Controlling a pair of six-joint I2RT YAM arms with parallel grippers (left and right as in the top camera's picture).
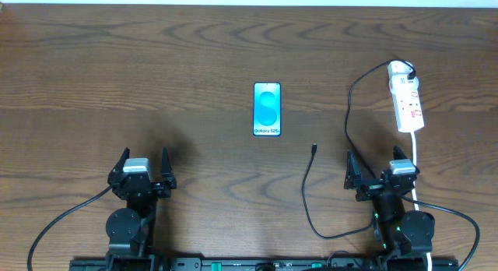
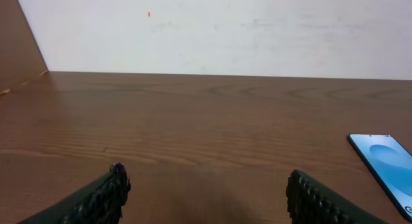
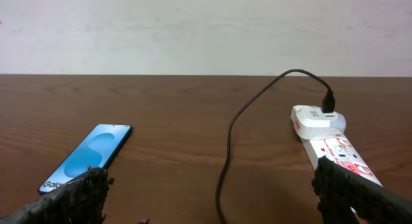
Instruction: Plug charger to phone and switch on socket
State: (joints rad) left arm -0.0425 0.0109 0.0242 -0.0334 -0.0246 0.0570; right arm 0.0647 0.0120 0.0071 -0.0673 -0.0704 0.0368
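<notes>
Black charger cable (image 3: 229, 137) sits plugged into the socket (image 1: 407, 100) with its tip loose near your phone (image 1: 267, 109), so your left pincer (image 1: 144, 156) and right pincer (image 1: 375, 160) hang wide open, empty.

Dark brown wooden table (image 1: 156, 61), wavy grain across top. Plain white wall (image 2: 257, 31) behind far edge. Small orange speck (image 2: 149, 14) on wall.

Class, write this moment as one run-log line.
left claw: open, empty | right claw: open, empty | charger tip: on table, apart from phone | socket: charger plugged in
</notes>
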